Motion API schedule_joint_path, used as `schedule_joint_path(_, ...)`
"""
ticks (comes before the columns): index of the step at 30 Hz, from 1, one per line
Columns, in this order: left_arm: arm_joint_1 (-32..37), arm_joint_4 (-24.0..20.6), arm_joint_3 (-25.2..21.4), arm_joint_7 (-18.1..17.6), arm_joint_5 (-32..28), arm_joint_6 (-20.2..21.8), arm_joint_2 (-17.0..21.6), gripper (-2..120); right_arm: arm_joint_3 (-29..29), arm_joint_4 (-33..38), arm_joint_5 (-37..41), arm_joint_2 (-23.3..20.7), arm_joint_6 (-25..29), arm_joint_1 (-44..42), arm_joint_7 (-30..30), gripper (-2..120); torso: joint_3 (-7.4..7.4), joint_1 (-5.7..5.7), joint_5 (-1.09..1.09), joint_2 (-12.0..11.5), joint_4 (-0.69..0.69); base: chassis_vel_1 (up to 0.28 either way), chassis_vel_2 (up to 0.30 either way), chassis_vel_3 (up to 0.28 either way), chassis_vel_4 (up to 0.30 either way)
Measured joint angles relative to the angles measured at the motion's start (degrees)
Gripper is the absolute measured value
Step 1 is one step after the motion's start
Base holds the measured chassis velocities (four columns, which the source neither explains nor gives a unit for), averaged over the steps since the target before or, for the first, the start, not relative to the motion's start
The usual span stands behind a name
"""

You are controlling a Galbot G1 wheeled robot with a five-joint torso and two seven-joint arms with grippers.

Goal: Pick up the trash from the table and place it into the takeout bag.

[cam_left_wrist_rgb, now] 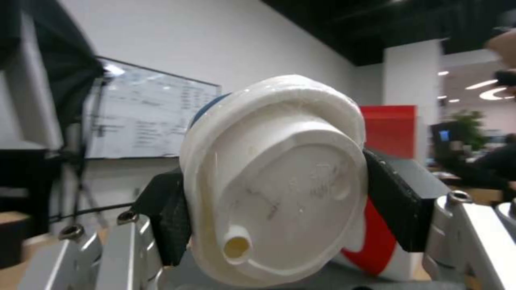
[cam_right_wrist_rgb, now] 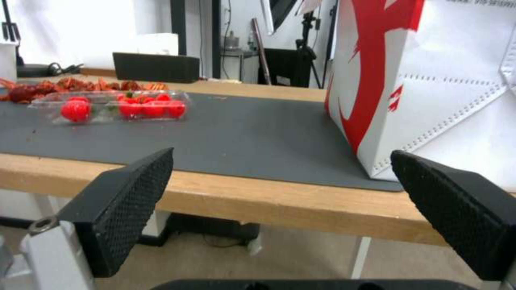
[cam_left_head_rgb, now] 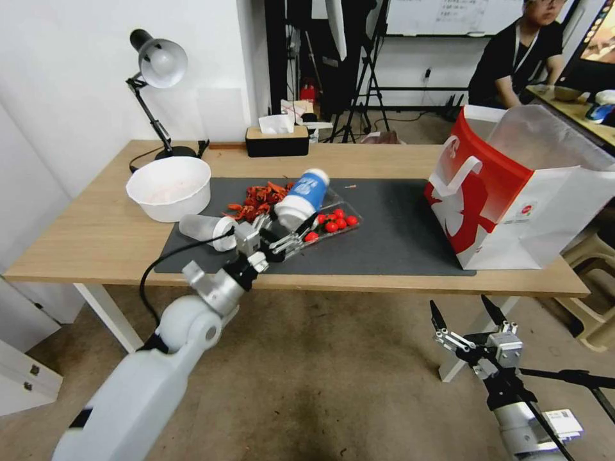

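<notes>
- The carry step looks to be in hand: the left pincer (cam_left_head_rgb: 296,235) is clamped on the blue-white lidded paper cup (cam_left_head_rgb: 303,198), which tilts up and away from it, lifted over the dark mat (cam_left_head_rgb: 384,230) on the tabletop (cam_left_head_rgb: 96,237).
- The cup's white plastic lid (cam_left_wrist_rgb: 279,181) faces the left wrist camera, domed, glossy, with a small round sip hole; a black pad (cam_left_wrist_rgb: 395,201) presses on either side.
- The takeout bag (cam_left_head_rgb: 512,192) stands well apart from that pincer, toward the robot's right: boxy, stiff, red and white, mouth open upward.
- The next move would call for swinging the cup across and above the bag's rim before letting go.
- Just beside the left pincer lie a frosted lidded cup (cam_left_head_rgb: 205,228) on its side, a clear tray of red fruit (cam_left_head_rgb: 333,223) and red scraps (cam_left_head_rgb: 256,195).
- The right pincer (cam_left_head_rgb: 466,314) hangs just in front of the tabletop edge, slightly above its height, its knurled black pads (cam_right_wrist_rgb: 129,201) wide apart, the bag just ahead.
</notes>
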Motion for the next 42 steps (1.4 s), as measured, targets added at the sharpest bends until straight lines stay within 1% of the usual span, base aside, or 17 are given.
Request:
schedule_joint_path(2,-1.7,1.1,-0.2,7.2,-3.8,-6.2,1.2,67,-0.1,0.3,0.0,0.0,0.0,0.0,0.0,100,0.0,0.0,0.01,0.0,-0.01,0.0,0.0,0.0,0.0)
schedule_joint_path(4,-6.7,3.9,1.3,18.0,-8.5,-10.5,3.1,67,-0.1,0.7,0.0,0.2,0.0,-0.1,0.0,100,-0.01,0.0,0.01,0.0,-0.02,0.0,0.0,0.0,0.0)
schedule_joint_path(5,-6.7,3.9,1.3,18.0,-8.5,-10.5,3.1,67,-0.1,0.7,0.0,0.2,0.0,-0.1,0.0,100,-0.01,0.0,0.01,0.0,-0.02,0.0,0.0,0.0,0.0)
schedule_joint_path(7,-11.7,6.7,3.9,23.7,-12.4,-11.9,4.1,67,0.0,1.1,0.0,0.4,0.0,-0.4,0.0,100,0.0,0.0,0.0,0.0,-0.01,0.0,0.0,0.0,0.0)
schedule_joint_path(10,-17.0,9.3,7.6,26.5,-15.0,-12.0,4.4,67,0.1,1.4,-0.1,0.9,0.0,-0.7,0.0,100,0.0,0.0,0.01,0.0,-0.01,0.0,0.0,0.0,0.0)
schedule_joint_path(15,-23.5,13.1,12.7,27.7,-17.2,-11.6,3.3,67,0.2,1.8,-0.5,1.7,0.0,-1.0,0.0,100,0.0,0.0,0.02,0.0,-0.01,0.0,0.0,0.0,0.0)
schedule_joint_path(17,-29.5,16.8,16.3,28.0,-18.5,-11.1,1.0,67,0.3,2.4,-0.7,2.5,-0.2,-1.1,0.0,100,0.0,0.0,0.01,0.0,0.0,0.0,0.0,0.0,0.0)
schedule_joint_path(24,-40.9,24.1,23.8,28.0,-19.8,-10.7,-3.8,67,-0.2,2.9,-1.9,4.5,-0.5,-1.0,0.0,100,0.01,0.0,0.01,0.0,0.0,0.0,0.0,0.0,0.0)
schedule_joint_path(28,-51.9,31.9,30.6,28.0,-20.1,-10.2,-9.0,67,-0.2,3.2,-2.4,5.5,-0.5,-1.4,0.0,100,0.0,0.01,0.02,0.0,-0.02,0.0,0.0,0.0,0.0)
schedule_joint_path(30,-53.4,33.1,31.7,27.9,-20.1,-10.3,-9.8,67,-0.1,3.2,-2.4,5.6,-0.5,-1.5,0.0,100,0.0,0.01,0.03,0.0,-0.01,0.0,0.0,0.0,0.0)
schedule_joint_path(32,-58.3,37.3,35.2,27.9,-20.3,-10.5,-13.0,67,0.2,3.3,-2.4,5.8,-0.2,-1.9,-0.1,100,0.01,0.01,0.02,0.0,0.0,0.0,0.0,0.0,0.0)
schedule_joint_path(33,-58.3,37.3,35.2,27.9,-20.3,-10.5,-13.0,67,0.2,3.3,-2.4,5.8,-0.2,-1.9,-0.1,100,0.01,0.01,0.02,0.0,0.0,0.0,0.0,0.0,0.0)
schedule_joint_path(37,-65.9,45.3,38.6,27.8,-21.3,-11.0,-20.5,67,0.8,3.3,-2.2,6.3,0.7,-2.7,-0.5,100,0.0,0.01,0.02,0.0,-0.01,0.0,0.0,0.0,0.0)
schedule_joint_path(38,-65.9,45.3,38.6,27.8,-21.3,-11.0,-20.5,67,0.8,3.3,-2.2,6.3,0.7,-2.7,-0.5,100,0.0,0.01,0.02,0.0,-0.01,0.0,0.0,0.0,0.0)
schedule_joint_path(40,-68.6,49.7,39.4,27.8,-21.4,-11.6,-25.0,67,1.0,3.2,-2.1,6.6,1.3,-3.2,-0.8,100,0.0,0.0,0.01,0.0,0.0,0.0,0.0,0.0,0.0)
schedule_joint_path(41,-69.8,51.8,39.5,27.9,-21.4,-11.7,-26.6,67,1.0,3.0,-2.1,6.7,1.6,-3.3,-0.9,100,0.0,0.0,0.02,0.0,-0.07,0.0,0.0,0.0,0.0)
schedule_joint_path(42,-69.8,51.8,39.5,27.9,-21.4,-11.7,-26.6,67,1.0,3.0,-2.1,6.7,1.6,-3.3,-0.9,100,0.0,0.0,0.02,0.0,-0.07,0.0,0.0,0.0,0.0)
